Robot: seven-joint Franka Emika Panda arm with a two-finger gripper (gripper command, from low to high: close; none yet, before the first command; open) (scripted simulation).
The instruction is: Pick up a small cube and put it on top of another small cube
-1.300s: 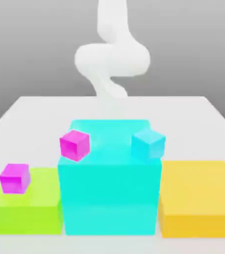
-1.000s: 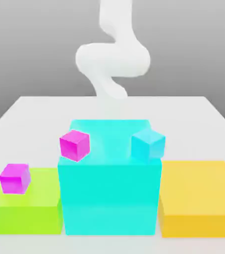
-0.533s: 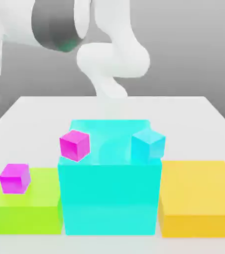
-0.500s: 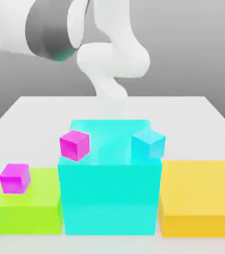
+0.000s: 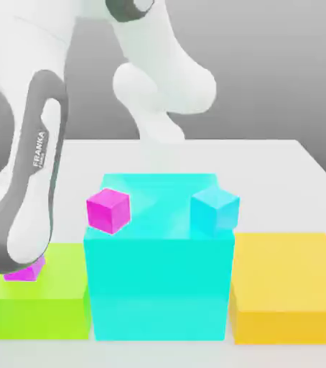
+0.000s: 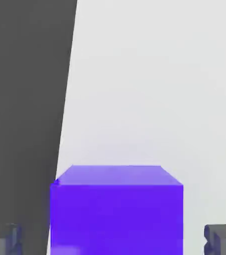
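The big white arm [image 5: 29, 187] has swung down since a moment ago. Before, it stood far back behind the blocks. Now it hangs low in front of the green block [image 5: 36, 302], on the exterior view's left of the tall cyan block [image 5: 159, 266]. It covers most of the small pink cube [image 5: 24, 272] on the green block, so only a bit of pink peeks out under it.

The other small pink cube [image 5: 108, 210] sits on top of the cyan block, at the edge toward the green block. A small light blue cube [image 5: 214, 210] sits on the cyan block too, at the edge toward the yellow block [image 5: 288, 287]. The yellow block stands just beside the cyan block, on the far side from the green one.

In the hand view, a small blue cube [image 6: 116, 211] sits on the white table [image 6: 155, 89] between the two dark fingertips [image 6: 223, 238] of the gripper [image 6: 116, 238]. The fingertips stand apart from the cube on both sides, so the gripper is a little wider than the cube and holds nothing.
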